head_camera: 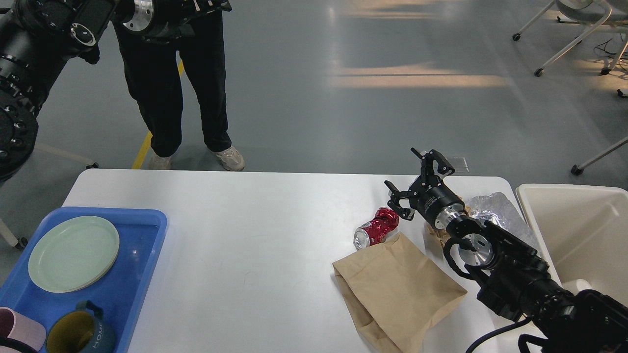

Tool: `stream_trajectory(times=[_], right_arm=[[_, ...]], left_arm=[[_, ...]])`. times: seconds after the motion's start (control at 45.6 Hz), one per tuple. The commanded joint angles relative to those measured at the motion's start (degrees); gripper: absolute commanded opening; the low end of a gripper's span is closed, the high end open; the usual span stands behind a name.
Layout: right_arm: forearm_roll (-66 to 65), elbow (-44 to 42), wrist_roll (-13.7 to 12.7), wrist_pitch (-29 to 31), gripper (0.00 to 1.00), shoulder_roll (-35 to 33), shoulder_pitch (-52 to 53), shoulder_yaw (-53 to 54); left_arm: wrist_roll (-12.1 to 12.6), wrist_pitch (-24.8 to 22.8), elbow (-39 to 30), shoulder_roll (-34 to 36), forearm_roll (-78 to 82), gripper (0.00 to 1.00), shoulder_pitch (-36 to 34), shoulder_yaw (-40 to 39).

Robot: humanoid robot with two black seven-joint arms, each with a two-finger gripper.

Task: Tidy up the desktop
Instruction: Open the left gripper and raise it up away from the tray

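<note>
Right now my right gripper (419,184) hangs wide open just above the far right part of the desktop (255,235), close beside a crushed red can (377,227) and a brown paper bag (397,289). Up at the top left, my left gripper (208,6) is too cut off to tell its state.
</note>
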Motion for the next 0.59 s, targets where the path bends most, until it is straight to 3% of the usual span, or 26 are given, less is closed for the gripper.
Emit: stream_trajectory(times=[0.0,0.416,0.57], right_arm=[[0.0,0.0,0.0,0.0,1.00,0.0,0.1,0.0],[0.0,0.0,0.0,0.0,1.00,0.1,0.1,0.0],[0.0,0.0,0.0,0.0,1.00,0.0,0.0,0.0]], left_arm=[[-0.7,1.0,0.0,0.9,-2.3,0.97,-0.2,-2.1],[0.0,13.2,0.0,-3.5,-4.3,0.97,2.8,-24.8],[-0.1,14.2,-0.1,-6.2,-4.2,0.97,5.1,-34.0]])
